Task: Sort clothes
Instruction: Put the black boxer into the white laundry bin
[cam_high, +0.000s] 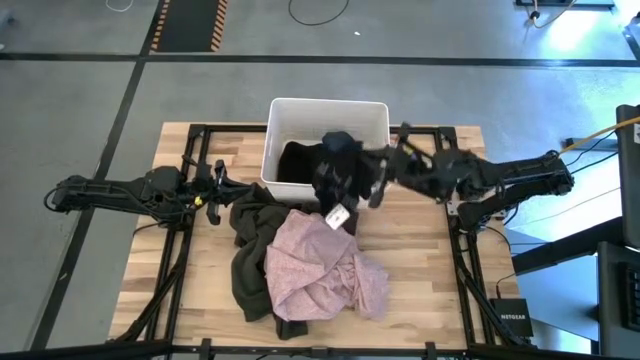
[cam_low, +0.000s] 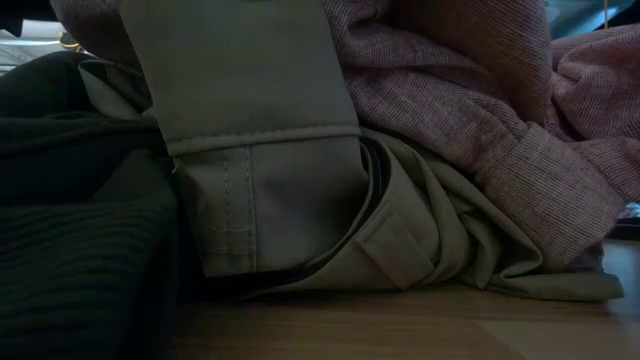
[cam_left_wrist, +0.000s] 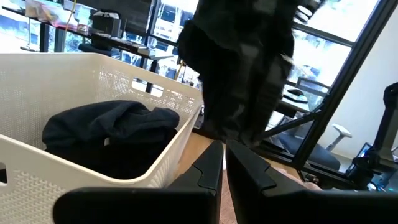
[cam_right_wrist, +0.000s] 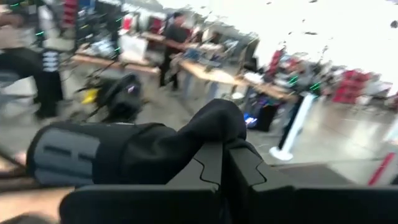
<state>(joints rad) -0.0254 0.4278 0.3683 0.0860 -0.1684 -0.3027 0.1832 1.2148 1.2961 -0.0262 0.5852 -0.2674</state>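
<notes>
The right end effector (cam_right_wrist: 222, 163) is clamped on a black garment (cam_high: 340, 165) hanging beside the white bin (cam_high: 375, 120). The left wrist view shows another dark garment (cam_left_wrist: 109, 127) inside the bin. The left end effector (cam_left_wrist: 224, 171), pinched together, waits near the pink shirt (cam_high: 315, 265).

A white plastic bin (cam_high: 372, 120) stands at the far edge of the wooden desk (cam_high: 420, 270), just beside the right arm's pincer. Beyond that pincer, people (cam_right_wrist: 174, 37) stand among workbenches (cam_right_wrist: 211, 73) in the room.
</notes>
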